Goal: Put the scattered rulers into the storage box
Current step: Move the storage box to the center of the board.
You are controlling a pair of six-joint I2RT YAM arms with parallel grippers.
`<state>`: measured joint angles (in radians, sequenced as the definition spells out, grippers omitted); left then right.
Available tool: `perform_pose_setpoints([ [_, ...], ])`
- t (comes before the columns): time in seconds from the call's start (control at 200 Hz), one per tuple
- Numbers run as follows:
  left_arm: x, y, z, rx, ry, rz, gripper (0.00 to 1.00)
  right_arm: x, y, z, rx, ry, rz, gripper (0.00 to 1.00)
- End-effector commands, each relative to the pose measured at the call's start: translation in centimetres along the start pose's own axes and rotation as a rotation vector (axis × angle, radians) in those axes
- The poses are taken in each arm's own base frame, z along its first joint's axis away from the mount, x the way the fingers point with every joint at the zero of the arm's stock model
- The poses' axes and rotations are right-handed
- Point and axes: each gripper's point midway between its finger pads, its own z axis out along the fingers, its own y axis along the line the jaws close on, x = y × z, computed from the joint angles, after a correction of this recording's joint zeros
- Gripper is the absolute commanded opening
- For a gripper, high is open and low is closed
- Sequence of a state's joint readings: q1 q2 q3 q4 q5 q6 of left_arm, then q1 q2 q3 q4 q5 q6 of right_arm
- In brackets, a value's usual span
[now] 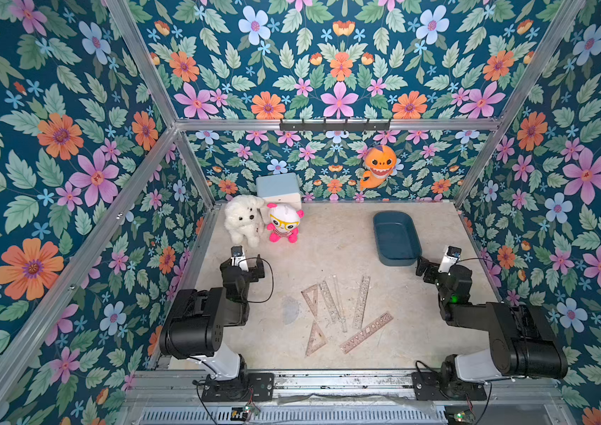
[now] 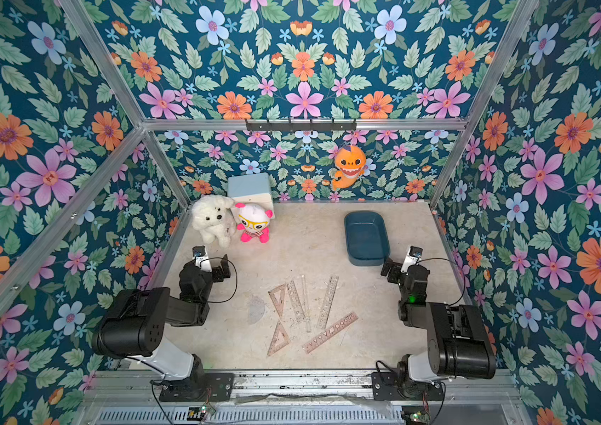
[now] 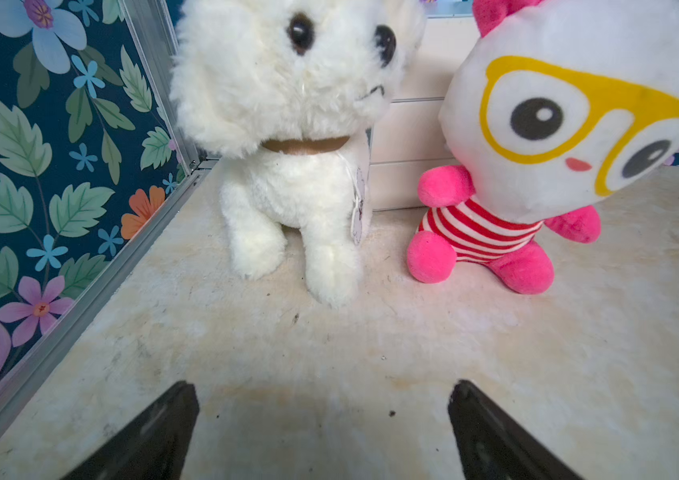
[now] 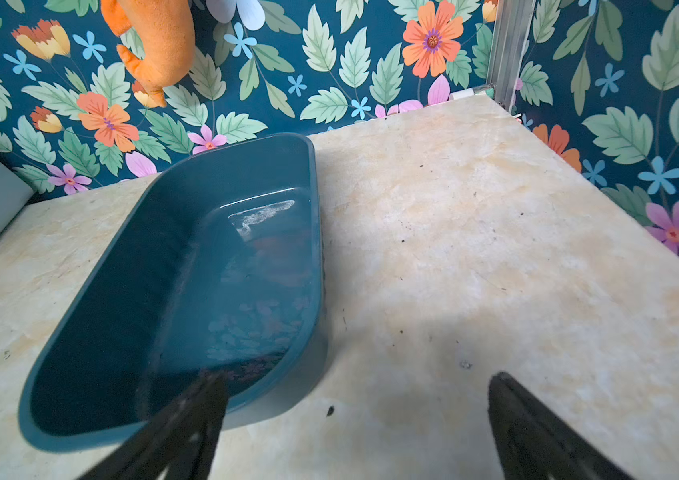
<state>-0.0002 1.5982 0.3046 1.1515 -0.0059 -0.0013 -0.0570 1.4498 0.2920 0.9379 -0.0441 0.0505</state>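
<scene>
Several brownish-pink transparent rulers lie scattered on the table's near middle in both top views. They include two set squares [image 1: 312,296] [image 1: 315,338], straight rulers [image 1: 329,300] [image 1: 362,301], a stencil ruler [image 1: 367,332] and a clear protractor [image 1: 290,310]. The dark teal storage box [image 1: 396,237] [image 4: 188,282] stands at the back right with nothing in it. My left gripper [image 1: 245,259] [image 3: 325,386] is open and holds nothing, left of the rulers and facing the plush toys. My right gripper [image 1: 437,263] [image 4: 356,378] is open and holds nothing, just beside the box's near end.
A white plush dog [image 1: 244,220] and a pink-and-white plush doll [image 1: 284,222] sit at the back left before a pale blue cube box [image 1: 277,186]. An orange plush shark [image 1: 378,165] hangs on the back wall. Floral walls with metal rails enclose the table.
</scene>
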Motion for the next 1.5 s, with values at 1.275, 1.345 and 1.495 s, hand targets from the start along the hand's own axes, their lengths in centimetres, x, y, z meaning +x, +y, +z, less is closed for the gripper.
perform_pose_setpoints([
  [1.275, -7.2, -27.8, 3.6, 0.488, 0.471, -0.291, 0.95, -4.6, 5.7, 3.9, 0.017, 0.603, 0.254, 0.99],
  [1.345, -7.1, -32.4, 3.9, 0.643, 0.517, -0.278, 0.95, -3.8, 4.2, 6.2, 0.045, 0.642, 0.268, 0.97],
  [1.495, -5.0, -38.3, 6.5, 0.784, 0.613, -0.293, 0.89, -3.2, 3.2, 9.7, 0.076, 0.687, 0.216, 0.9],
])
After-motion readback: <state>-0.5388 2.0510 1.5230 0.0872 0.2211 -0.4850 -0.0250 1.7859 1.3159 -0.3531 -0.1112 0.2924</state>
